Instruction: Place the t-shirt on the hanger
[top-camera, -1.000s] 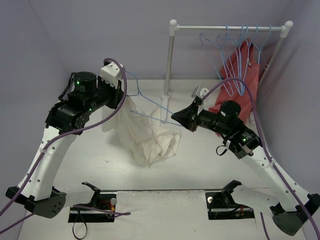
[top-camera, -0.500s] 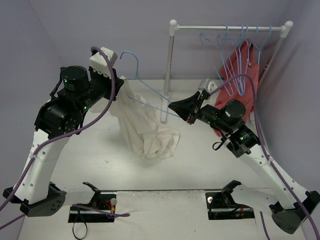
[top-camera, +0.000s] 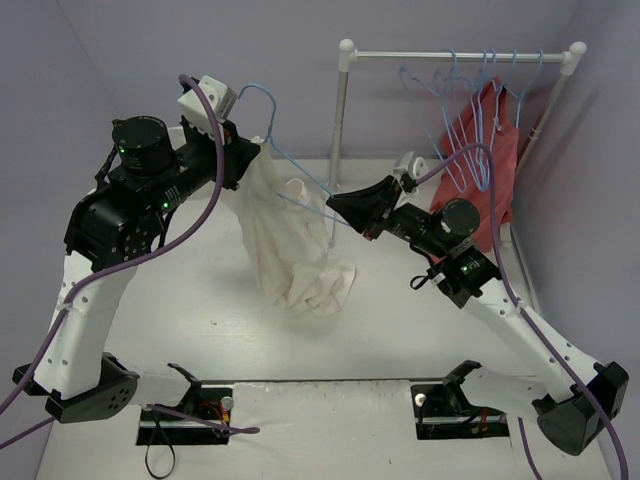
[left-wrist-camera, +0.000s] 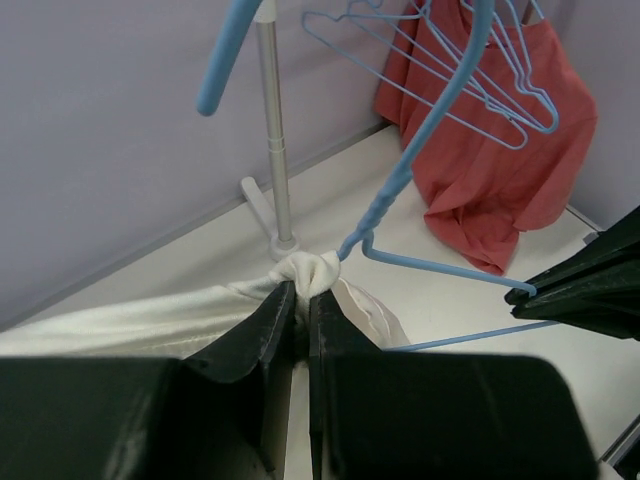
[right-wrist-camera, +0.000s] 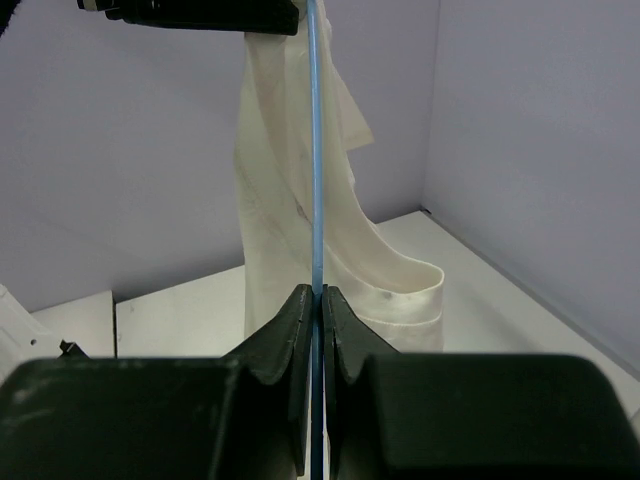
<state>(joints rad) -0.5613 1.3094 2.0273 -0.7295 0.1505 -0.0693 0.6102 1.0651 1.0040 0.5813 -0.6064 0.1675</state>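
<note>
Cloth: the t-shirt (top-camera: 285, 240) is hanging in a long cream drape from the left arm's claw, and its lower folds are resting in a heap on the table (top-camera: 190, 310) between the two arms.
Wire: the hanger (left-wrist-camera: 400, 175) is being held in the air between both arms. Its hook is pointing up near the left wrist and one side is running down toward the right arm. How far it sits inside the cloth cannot be told.
Left claw: the left gripper (left-wrist-camera: 302, 292) is pinching a bunched fold of the t-shirt, fingers pressed together, just beside the hanger's twisted neck.
Right claw: the right gripper (right-wrist-camera: 316, 295) is clamping the hanger's thin blue wire between closed fingers.
Background: the rack (top-camera: 341, 110) is standing at the back right, carrying spare hangers (top-camera: 482, 100) and a red garment (top-camera: 497, 150), well apart from the t-shirt.
</note>
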